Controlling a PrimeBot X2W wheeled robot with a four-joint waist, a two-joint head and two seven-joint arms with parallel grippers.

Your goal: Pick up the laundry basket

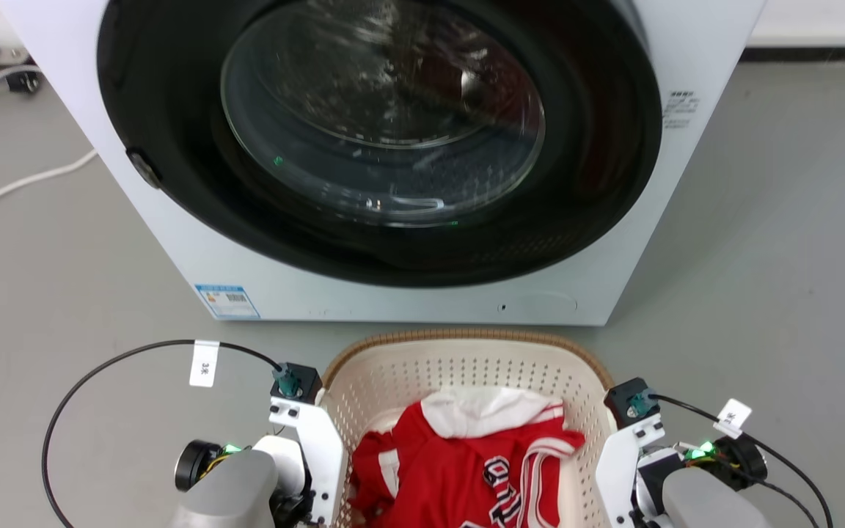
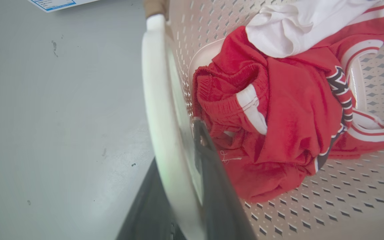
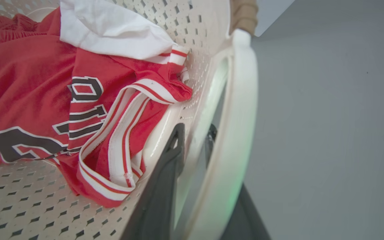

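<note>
Dark fingers of the left hand [image 2: 175,143] rose closest to the lens, clamped across the white loop handle [image 2: 155,100], 1 finger outside it and 1 against the inner wall. Largest in the scene was the washer [image 1: 173,242], its door closed. Next came the grey floor [image 1: 760,257], then the laundry basket [image 1: 466,367], which sat just before the washer's foot, between both arms. It held a red jersey [image 1: 466,469] and a white garment [image 1: 481,411]. The right hand [image 3: 195,133] likewise pinched the opposite loop handle [image 3: 242,110].

With both grips seemingly set, the step in hand looked like the lift itself. That would call for raising both arms together and level, so the load stayed put. The brown rim [image 1: 466,335] lay near the washer front, so free room was upward and back toward the robot. A black cable [image 1: 100,367] looped beside the left arm.
</note>
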